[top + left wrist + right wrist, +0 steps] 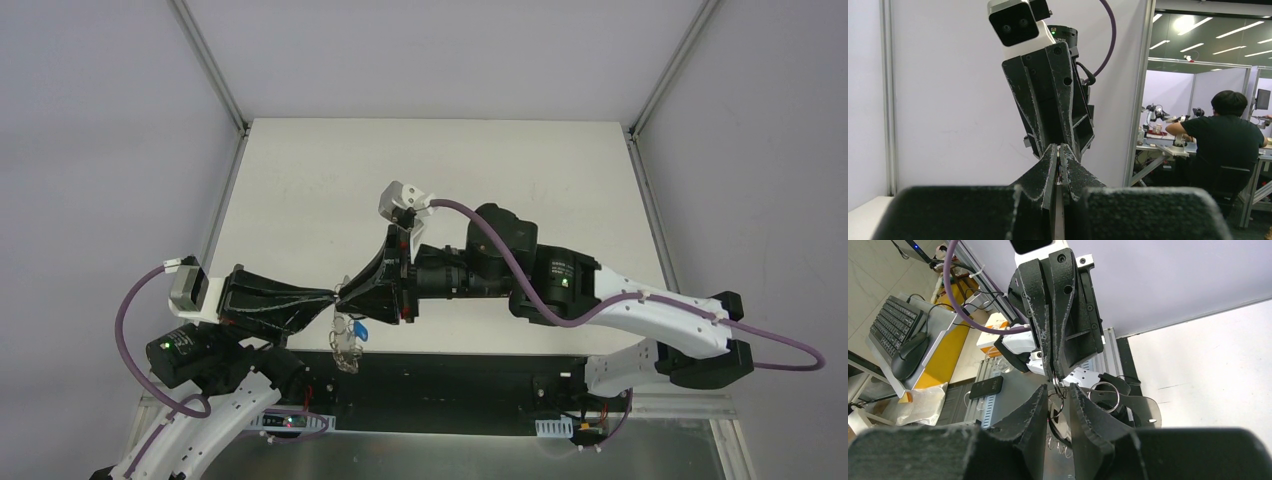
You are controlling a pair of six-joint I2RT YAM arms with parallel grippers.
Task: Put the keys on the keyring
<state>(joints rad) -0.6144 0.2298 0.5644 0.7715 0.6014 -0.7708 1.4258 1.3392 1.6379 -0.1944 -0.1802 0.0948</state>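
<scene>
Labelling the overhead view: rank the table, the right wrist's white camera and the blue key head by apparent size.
1. table
2. white camera
3. blue key head
The gaps are wide; nearness to the lens does not upset the order.

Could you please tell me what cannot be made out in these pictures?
Top view: the loop above the small silver keys and blue-headed key is too thin to trace.
Left wrist: the left gripper's fingers hide what they pinch.
Right wrist: whether the thin grey wire keyring threads any key is too small to tell.
Black-headed key: seen in no view.
</scene>
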